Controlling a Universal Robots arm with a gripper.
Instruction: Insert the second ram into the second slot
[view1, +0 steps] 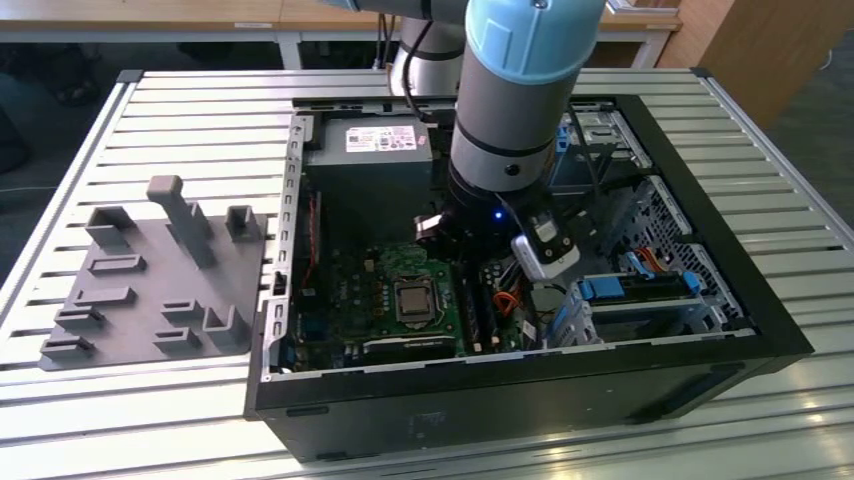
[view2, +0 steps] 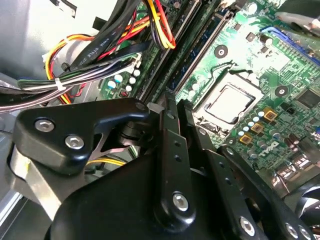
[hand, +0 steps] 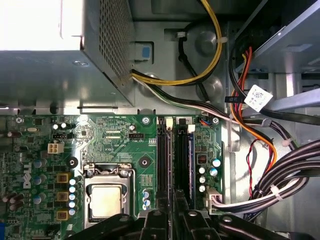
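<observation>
First wrist view, black metal gripper (hand: 172, 220) fingers nearly together, thin blue circuit-board ram strip (hand: 190, 165) seated upright in black plastic slot, green motherboard (hand: 110, 145).

Exterior view: high, oblique, overlooking the open computer case (view1: 534, 330). Both wrist views: close above the motherboard (hand: 115, 150), processor socket (view2: 227, 102) shared; socket at 7 o'clock in the first wrist view.

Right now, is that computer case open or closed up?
Open. The computer case lies with no panel on top, so its green motherboard shows and the arm reaches down inside.
</observation>
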